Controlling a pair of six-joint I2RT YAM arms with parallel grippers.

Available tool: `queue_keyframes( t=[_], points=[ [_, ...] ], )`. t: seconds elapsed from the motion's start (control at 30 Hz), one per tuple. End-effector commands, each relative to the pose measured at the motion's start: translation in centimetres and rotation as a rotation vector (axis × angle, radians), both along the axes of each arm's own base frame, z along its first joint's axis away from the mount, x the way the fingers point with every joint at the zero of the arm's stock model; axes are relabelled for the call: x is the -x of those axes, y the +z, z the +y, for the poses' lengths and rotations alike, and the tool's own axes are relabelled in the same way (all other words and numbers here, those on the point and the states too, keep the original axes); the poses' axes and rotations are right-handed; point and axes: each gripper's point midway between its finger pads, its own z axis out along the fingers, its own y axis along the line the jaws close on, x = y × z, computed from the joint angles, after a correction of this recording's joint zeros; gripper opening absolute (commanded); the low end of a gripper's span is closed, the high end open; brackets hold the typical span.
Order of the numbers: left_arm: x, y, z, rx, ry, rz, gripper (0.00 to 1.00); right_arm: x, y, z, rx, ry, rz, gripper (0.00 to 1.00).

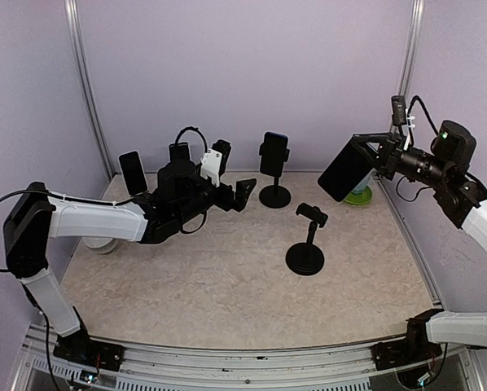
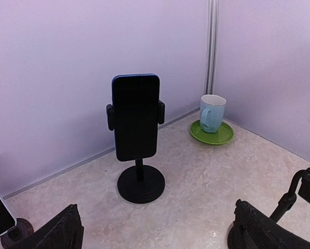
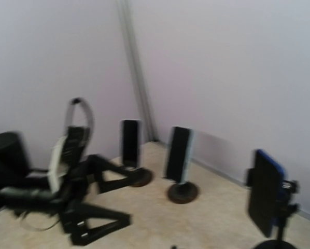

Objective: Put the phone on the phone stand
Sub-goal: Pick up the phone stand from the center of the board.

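Note:
A black phone (image 1: 347, 169) hangs tilted in the air at the right, with my right gripper (image 1: 375, 156) shut on its upper end. The empty phone stand (image 1: 306, 241), black with a round base, stands on the table below and to the left of it; part of it shows at the right edge of the left wrist view (image 2: 300, 193). My left gripper (image 1: 245, 195) is open and holds nothing, high over the table left of centre. Its fingers (image 2: 61, 231) frame the bottom of the left wrist view. The right wrist view is blurred and shows neither its own fingers nor the held phone.
Another stand with a dark phone (image 1: 274, 160) is at the back centre (image 2: 136, 116). Two more phones on stands (image 1: 132, 173) (image 1: 179, 151) are at the back left. A pale blue cup (image 2: 212, 112) sits on a green saucer (image 2: 212, 133) in the back right corner.

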Motion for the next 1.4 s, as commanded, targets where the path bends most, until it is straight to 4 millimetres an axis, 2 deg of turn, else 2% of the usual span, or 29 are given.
queue_keyframes(
  t=[0.0, 0.1, 0.23, 0.3, 0.4, 0.47, 0.63, 0.77, 1.0, 1.37],
  points=[
    [2.0, -0.2, -2.2, -0.032, -0.188, -0.008, 0.99, 1.9, 2.0, 1.2, 0.002, 0.144, -0.099, 0.00],
    [2.9, -0.4, -3.2, -0.040, -0.277, -0.017, 0.99, 2.0, 1.6, 1.6, 0.003, 0.192, -0.071, 0.00],
    [5.5, -0.2, -4.9, -0.044, -0.511, -0.035, 0.99, 3.0, 1.5, 1.8, 0.000, 0.226, -0.065, 0.00],
    [6.0, 0.0, -5.8, -0.056, -0.587, -0.042, 0.99, 3.3, 1.4, 1.7, 0.000, 0.227, -0.065, 0.00],
    [6.4, -1.2, -7.2, -0.102, -0.683, -0.031, 0.99, 4.2, 1.1, 1.9, -0.004, 0.276, -0.053, 0.00],
    [6.3, -1.2, -8.0, -0.108, -0.722, -0.031, 0.97, 4.6, 0.9, 2.0, -0.011, 0.296, -0.041, 0.00],
    [6.3, -2.2, -9.7, -0.108, -0.833, 0.026, 0.92, 5.4, 1.1, 1.7, -0.018, 0.276, -0.049, 0.00],
    [7.1, -2.9, -10.8, -0.100, -0.942, 0.061, 0.90, 5.8, 1.0, 1.6, -0.020, 0.281, -0.044, 0.00],
    [8.1, -3.4, -12.1, -0.027, -1.075, 0.131, 0.85, 5.8, 0.3, 1.6, -0.023, 0.286, -0.022, 0.00],
    [8.4, -2.8, -14.1, 0.018, -1.119, 0.179, 0.71, 5.6, -0.1, 1.5, -0.021, 0.268, -0.008, 0.00]
  ],
)
